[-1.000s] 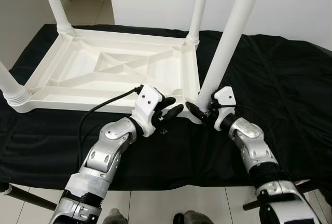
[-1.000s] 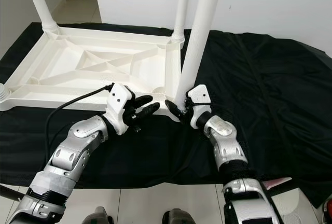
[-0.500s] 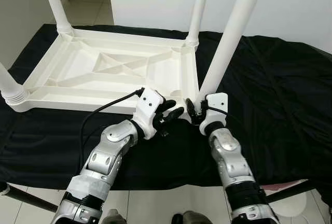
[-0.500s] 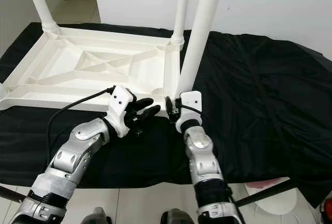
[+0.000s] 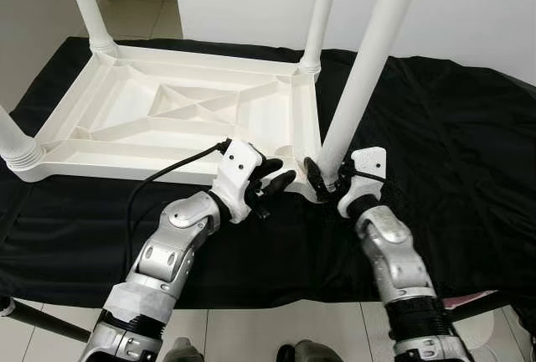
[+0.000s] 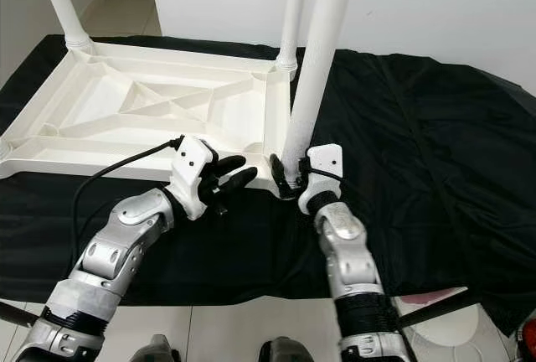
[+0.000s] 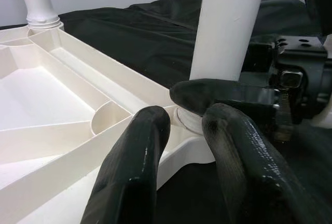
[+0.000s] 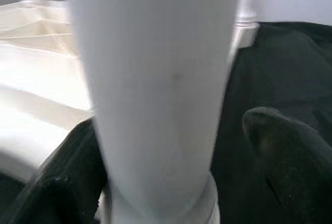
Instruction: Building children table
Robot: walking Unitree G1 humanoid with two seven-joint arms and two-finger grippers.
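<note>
Black cloth (image 5: pixel 452 127) covers the bench; white table top (image 5: pixel 167 111) lies upside down w/ three legs fitted. Right gripper (image 5: pixel 328 179) is open around fourth leg (image 5: pixel 360 77) at its corner socket, prob. not fully seated. Left gripper (image 5: pixel 272 184) fingers slightly spread, holding nothing.

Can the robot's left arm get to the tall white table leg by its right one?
Probably yes. The left end effector hovers open beside the tall white plastic table leg, with only the right end effector crowding its base.
</note>
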